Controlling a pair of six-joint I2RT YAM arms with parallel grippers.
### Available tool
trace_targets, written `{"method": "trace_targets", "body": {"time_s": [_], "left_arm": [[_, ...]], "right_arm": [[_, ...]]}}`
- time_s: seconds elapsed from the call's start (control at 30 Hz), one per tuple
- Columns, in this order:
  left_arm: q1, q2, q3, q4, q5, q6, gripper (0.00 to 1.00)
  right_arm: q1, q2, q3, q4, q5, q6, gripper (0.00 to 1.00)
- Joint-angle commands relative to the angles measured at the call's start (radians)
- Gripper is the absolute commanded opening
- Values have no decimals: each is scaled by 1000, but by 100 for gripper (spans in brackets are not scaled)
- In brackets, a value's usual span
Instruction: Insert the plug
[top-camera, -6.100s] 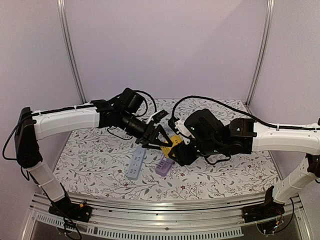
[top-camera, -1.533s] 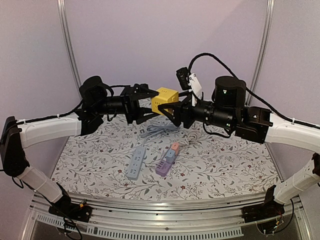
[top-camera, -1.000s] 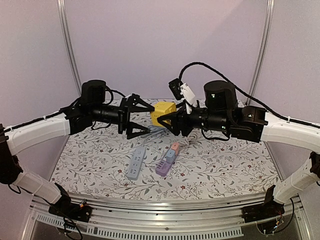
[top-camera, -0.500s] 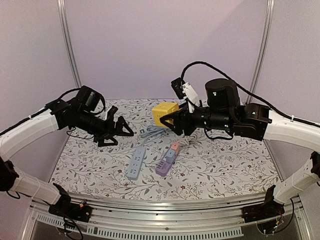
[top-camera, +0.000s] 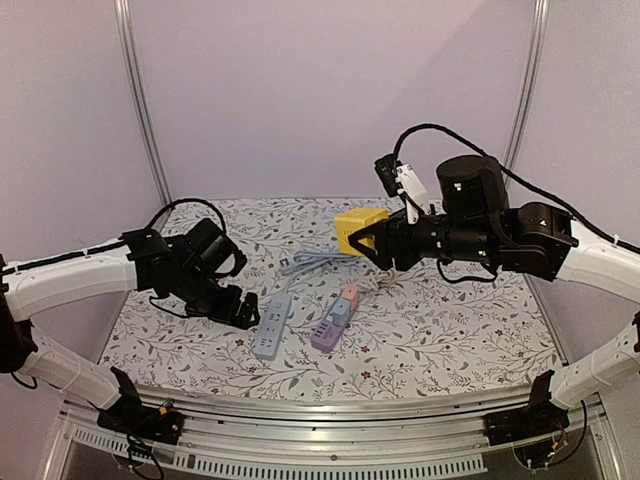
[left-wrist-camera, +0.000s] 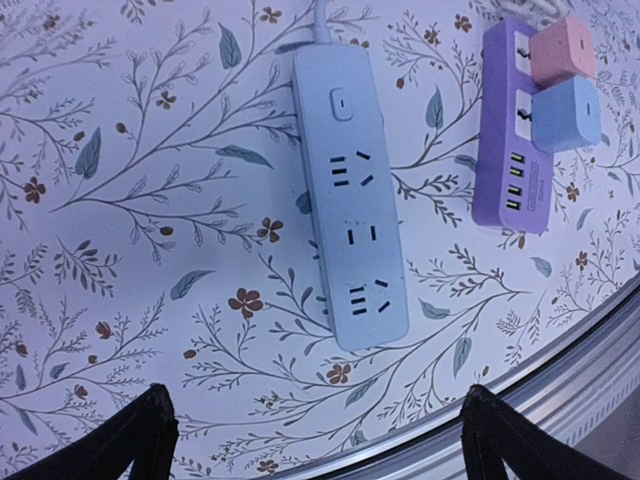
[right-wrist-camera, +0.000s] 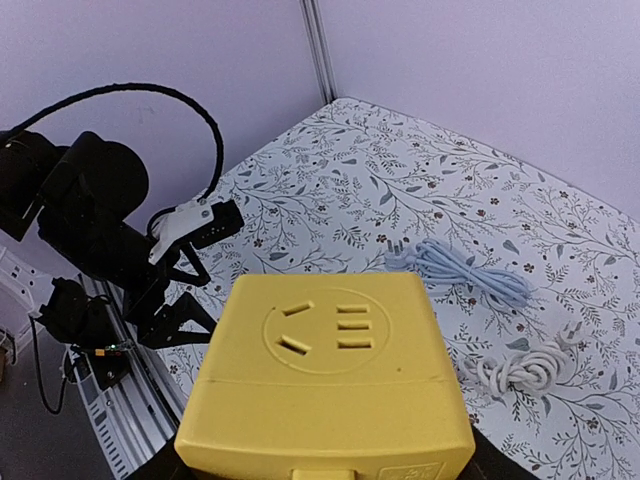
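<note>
— Flowered cloth (top-camera: 450, 330) covers the table, with pale lilac walls (top-camera: 330, 90) behind. What's at the left?

— Just left of the long pale blue plastic power strip (top-camera: 271, 325), the left gripper (top-camera: 240, 310) hovers low. Its jaws are spread wide and empty, and its wrist view looks straight down on the strip's three socket groups.

— And right of that strip?

— Just beside it lies a short purple plastic power strip (left-wrist-camera: 515, 130) with a pink cube adapter (left-wrist-camera: 562, 48) and a light blue cube adapter (left-wrist-camera: 565, 113) seated in it. Farther right of the pale blue strip and high above it, the right gripper (top-camera: 372, 242) pinches the yellow plastic cube plug (top-camera: 360, 228).

— How to seat it well?

— I'd have the left jaws pin the pale blue strip near one end, clear of the chosen socket. The cube's prongs aren't visible, so I'd turn it prongs-down and match them to the slots. Then press straight down without rocking.
</note>
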Motion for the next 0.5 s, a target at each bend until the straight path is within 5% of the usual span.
{"method": "trace_targets", "body": {"time_s": [0.0, 0.47], "left_arm": [[-65, 28, -48, 114, -125, 22, 99], [-137, 264, -48, 210, -158, 0, 94]], "right_arm": [[3, -32, -12, -63, 27, 77, 0], [5, -17, -1, -81, -6, 95, 0]]}}
